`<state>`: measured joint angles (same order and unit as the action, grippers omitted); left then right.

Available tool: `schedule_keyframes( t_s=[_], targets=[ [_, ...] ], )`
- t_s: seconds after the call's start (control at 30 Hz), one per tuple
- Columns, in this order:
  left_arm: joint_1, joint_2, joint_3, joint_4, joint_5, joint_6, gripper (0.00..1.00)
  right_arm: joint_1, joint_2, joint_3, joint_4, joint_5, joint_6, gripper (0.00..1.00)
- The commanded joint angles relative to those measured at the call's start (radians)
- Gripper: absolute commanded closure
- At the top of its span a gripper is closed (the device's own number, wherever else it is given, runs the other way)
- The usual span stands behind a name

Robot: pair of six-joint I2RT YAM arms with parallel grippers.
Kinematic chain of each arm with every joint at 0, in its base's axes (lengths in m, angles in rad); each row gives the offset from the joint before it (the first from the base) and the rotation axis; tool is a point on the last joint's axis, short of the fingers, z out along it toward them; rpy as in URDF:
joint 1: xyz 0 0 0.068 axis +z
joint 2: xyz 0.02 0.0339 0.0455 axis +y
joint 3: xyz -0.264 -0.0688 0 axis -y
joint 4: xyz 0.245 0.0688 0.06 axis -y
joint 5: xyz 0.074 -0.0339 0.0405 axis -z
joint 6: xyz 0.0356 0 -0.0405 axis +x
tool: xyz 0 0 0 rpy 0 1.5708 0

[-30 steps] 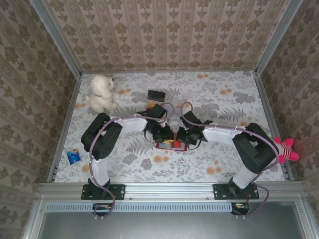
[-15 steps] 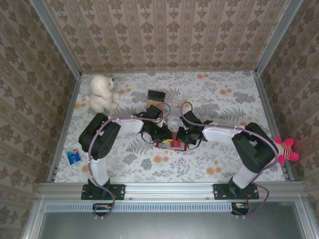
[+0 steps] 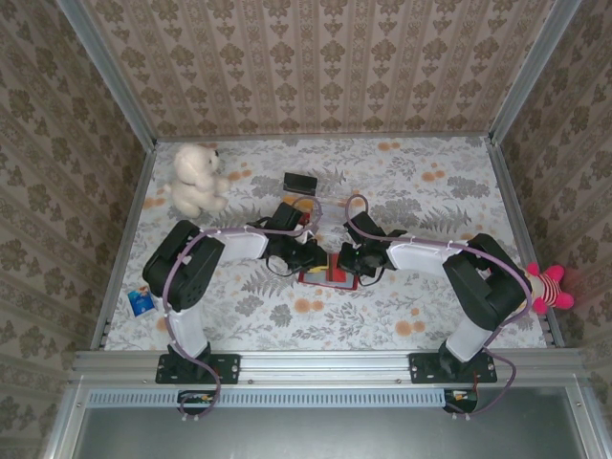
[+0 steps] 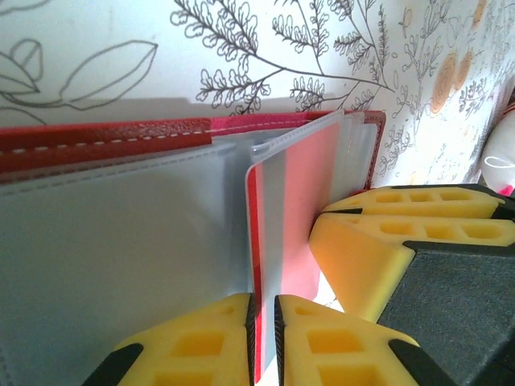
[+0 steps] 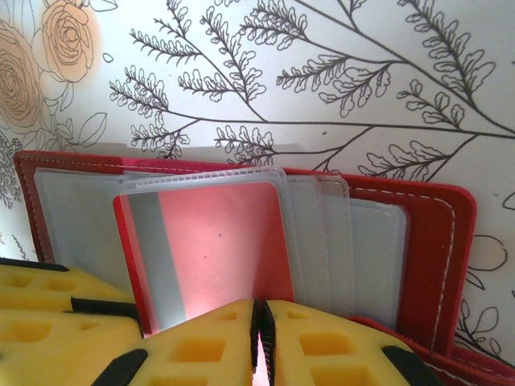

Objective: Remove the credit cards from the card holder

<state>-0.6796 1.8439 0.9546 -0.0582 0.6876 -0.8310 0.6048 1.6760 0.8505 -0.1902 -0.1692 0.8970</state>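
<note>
Card holder (image 3: 328, 278) lies open near the middle of the surface (image 3: 421, 182), a little toward 6 o'clock, with both arms meeting over it. Left pincer (image 4: 261, 338), at the holder's 10 o'clock, is slightly open around the free edge of a raised clear sleeve (image 4: 273, 153); right pincer (image 5: 259, 338), at its 2 o'clock, is clenched on the near edge of the red credit card (image 5: 217, 249) in that sleeve, though I can't tell if it has card alone or plastic too. Best move, I'd judge: right pins the sleeve while left draws the card straight out the open side, slowly and without twisting, or the whole holder lifts.
</note>
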Motion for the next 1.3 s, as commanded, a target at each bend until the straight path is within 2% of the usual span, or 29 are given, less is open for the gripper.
schedule_keyframes(
  t_s=[0.0,0.3,0.6,0.8,1.0,1.27],
  targets=[
    [0.004,-0.025,-0.007,0.065,0.043,-0.003,0.85,0.0,0.056,-0.013,-0.064,0.021,0.012,0.86],
    [0.003,0.018,-0.002,0.073,0.039,-0.017,0.85,0.0,0.05,-0.013,-0.063,0.016,0.013,0.86],
    [0.017,0.013,-0.005,0.022,0.014,0.011,1.0,0.0,0.046,-0.017,-0.067,0.022,0.014,0.86],
    [0.051,-0.024,-0.043,-0.003,0.004,0.032,1.0,-0.003,0.022,-0.021,-0.071,0.026,0.012,0.86],
    [0.045,-0.022,-0.037,0.01,0.018,0.027,1.0,-0.004,0.01,-0.021,-0.052,0.013,0.01,0.85],
    [0.004,0.007,0.018,-0.017,0.013,0.035,0.83,-0.003,0.024,-0.023,-0.04,0.0,0.01,0.85]
  ],
)
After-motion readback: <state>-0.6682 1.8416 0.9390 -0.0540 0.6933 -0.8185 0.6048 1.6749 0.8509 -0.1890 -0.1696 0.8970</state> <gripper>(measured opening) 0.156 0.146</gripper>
